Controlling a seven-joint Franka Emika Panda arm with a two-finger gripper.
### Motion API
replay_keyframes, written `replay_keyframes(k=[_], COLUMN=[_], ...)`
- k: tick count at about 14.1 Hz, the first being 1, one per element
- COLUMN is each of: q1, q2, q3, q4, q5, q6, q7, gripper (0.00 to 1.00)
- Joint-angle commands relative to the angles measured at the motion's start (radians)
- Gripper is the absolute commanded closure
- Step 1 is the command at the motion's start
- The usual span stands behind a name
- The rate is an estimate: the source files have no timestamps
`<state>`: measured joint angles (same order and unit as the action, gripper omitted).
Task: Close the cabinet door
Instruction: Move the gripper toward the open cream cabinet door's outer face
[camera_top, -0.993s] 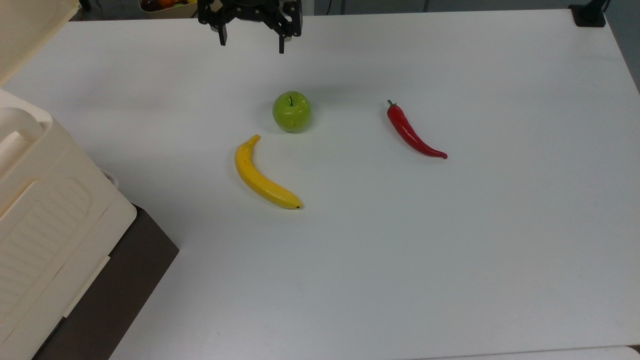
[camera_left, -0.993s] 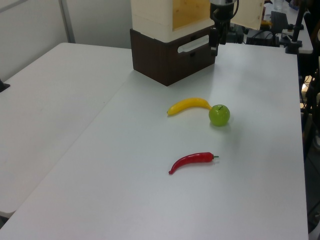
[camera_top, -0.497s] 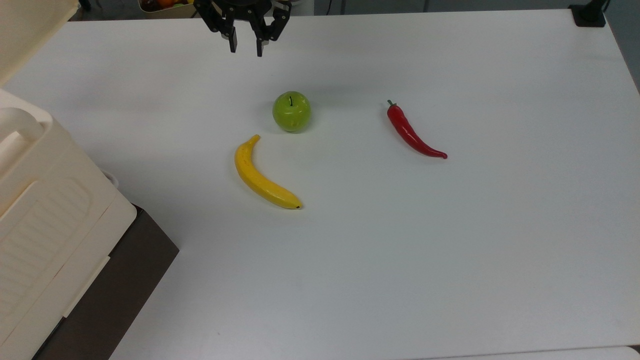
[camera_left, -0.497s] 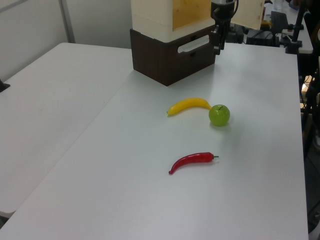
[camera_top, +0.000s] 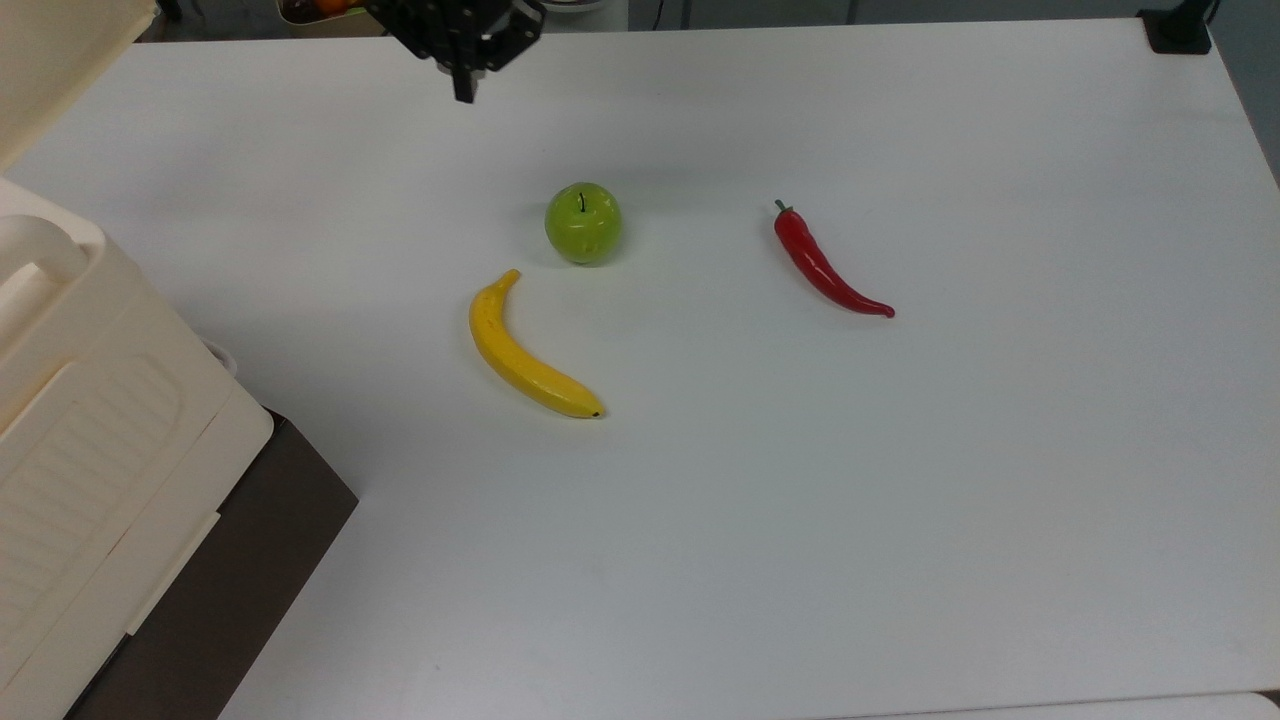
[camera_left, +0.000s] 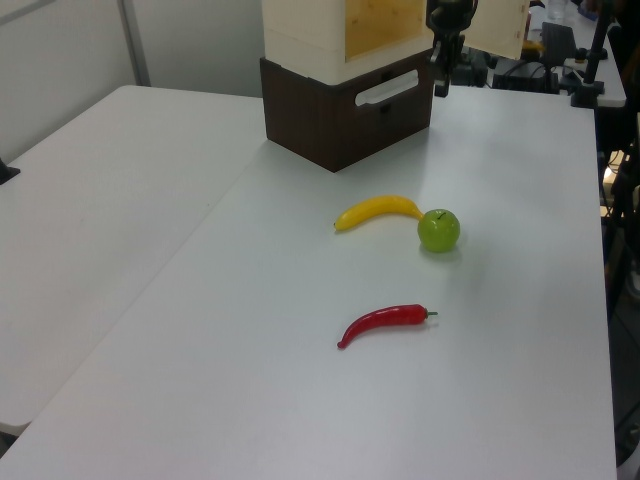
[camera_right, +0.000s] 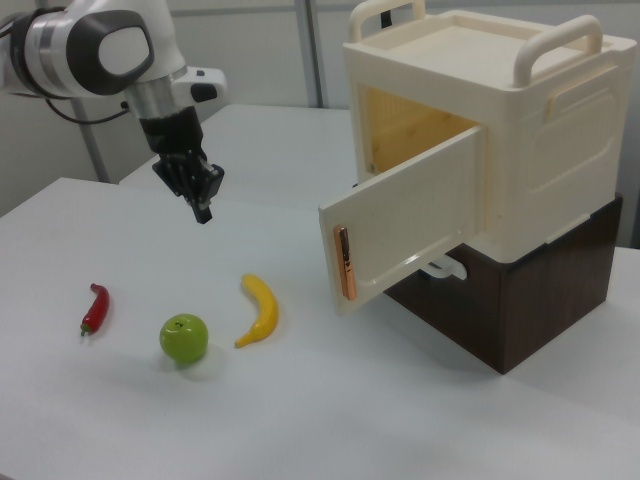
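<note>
The cream cabinet stands on a dark brown base. Its door is swung wide open, with a copper handle strip near the free edge and the wood-coloured inside showing. In the top view the cabinet sits at the left and the door reaches into the upper left corner. My gripper hangs shut with nothing in it, above the table, well to the right view's left of the door. In the top view the gripper is at the far edge; in the left view the gripper is beside the door.
On the white table lie a yellow banana, a green apple and a red chili, all nearer than the gripper in the top view. A bin of fruit stands beyond the far edge.
The fingers have closed from wide apart to together. The gripper has shifted slightly to the top view's left, toward the door. Fruit and door have not moved.
</note>
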<state>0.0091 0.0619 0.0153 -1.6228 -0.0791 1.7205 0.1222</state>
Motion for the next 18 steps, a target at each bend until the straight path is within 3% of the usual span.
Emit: replay_keyframes(k=[1, 5, 10, 14, 18], q1=[-0.061, -0.138, -0.156, -0.173, -0.23], q2=[-0.024, -0.025, -0.031, -0.031, -0.025], q3=[-0.009, -0.043, -0.175, -0.257, -0.29], q4=[0.055, 0.175, 0.257, 0.282, 0.278], q5=[0.004, 0.002, 0.001, 0.002, 0.015], q6=[-0.062, -0.079, -0.065, -0.003, 0.036], q7=[-0.021, -0.016, -0.022, -0.041, -0.114], gripper=[1.0, 1.0, 1.0, 1.0, 1.0])
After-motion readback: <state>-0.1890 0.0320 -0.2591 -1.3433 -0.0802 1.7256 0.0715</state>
